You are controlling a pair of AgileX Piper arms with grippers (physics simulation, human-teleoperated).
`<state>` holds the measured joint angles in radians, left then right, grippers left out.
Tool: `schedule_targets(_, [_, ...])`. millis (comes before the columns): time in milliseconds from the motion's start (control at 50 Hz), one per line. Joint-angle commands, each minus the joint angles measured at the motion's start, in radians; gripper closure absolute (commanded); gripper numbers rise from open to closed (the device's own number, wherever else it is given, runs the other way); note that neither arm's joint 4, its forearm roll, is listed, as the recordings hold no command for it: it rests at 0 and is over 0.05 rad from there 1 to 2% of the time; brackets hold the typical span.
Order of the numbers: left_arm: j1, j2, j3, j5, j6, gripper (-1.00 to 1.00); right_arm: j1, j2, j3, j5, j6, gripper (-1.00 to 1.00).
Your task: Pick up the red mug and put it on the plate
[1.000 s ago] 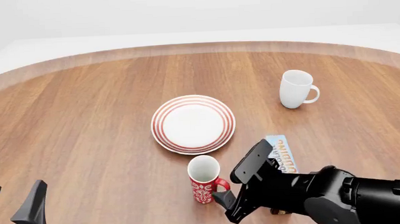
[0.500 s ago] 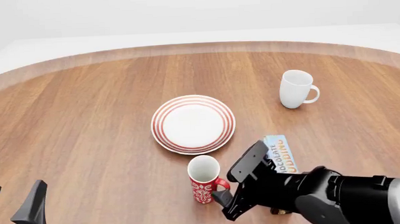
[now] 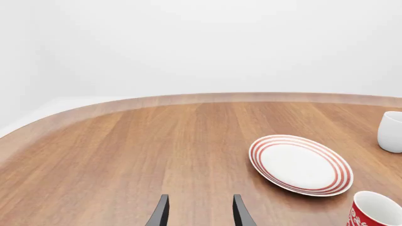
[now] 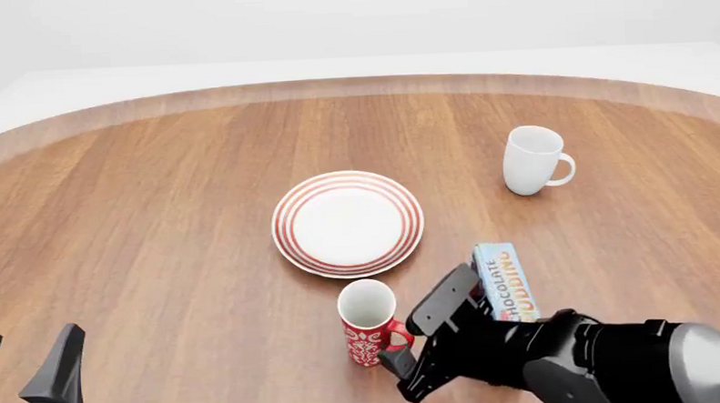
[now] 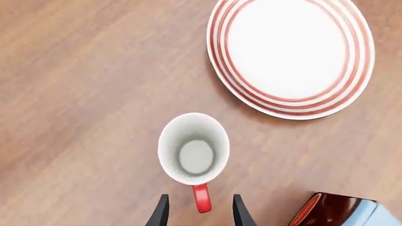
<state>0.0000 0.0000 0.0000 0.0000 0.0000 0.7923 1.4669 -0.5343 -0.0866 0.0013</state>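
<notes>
Red with white ornament, the red mug (image 4: 368, 322) stands upright on the wooden desk (image 4: 154, 229), just beside the plate (image 4: 347, 223) on its near side. My right tool (image 5: 197, 213) straddles the mug's handle (image 5: 201, 197), fingers apart, not yet clamped. A pudding box (image 4: 506, 282) lies just beyond my right arm. My left tool (image 3: 197, 214) hangs spread, well apart from the mug

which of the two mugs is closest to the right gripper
The red mug with the white pattern, just this side of the plate; its handle sits between the open right gripper fingers. The plain white mug stands far off.
</notes>
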Motion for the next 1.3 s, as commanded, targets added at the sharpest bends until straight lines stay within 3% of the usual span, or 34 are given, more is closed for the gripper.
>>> schedule_targets(20, [0.0, 0.0, 0.0, 0.0, 0.0, -1.0, -0.004, 0.02, 0.013, -0.028, 0.005, -1.0])
schedule_targets(700, [0.0, 0.0, 0.0, 0.0, 0.0, -1.0, -0.012, 0.048, 0.019, -0.062, -0.009, -1.0])
schedule_targets(720, [0.0, 0.0, 0.0, 0.0, 0.0, -1.0, -0.015, 0.049, 0.019, -0.064, -0.014, 1.0])
schedule_targets(1060, [0.0, 0.0, 0.0, 0.0, 0.0, -1.0, -0.043, 0.045, 0.024, -0.071, -0.044, 1.0])
schedule_targets(1300, [0.0, 0.0, 0.0, 0.0, 0.0, -1.0, -0.073, -0.057, -0.023, 0.027, -0.077, 1.0])
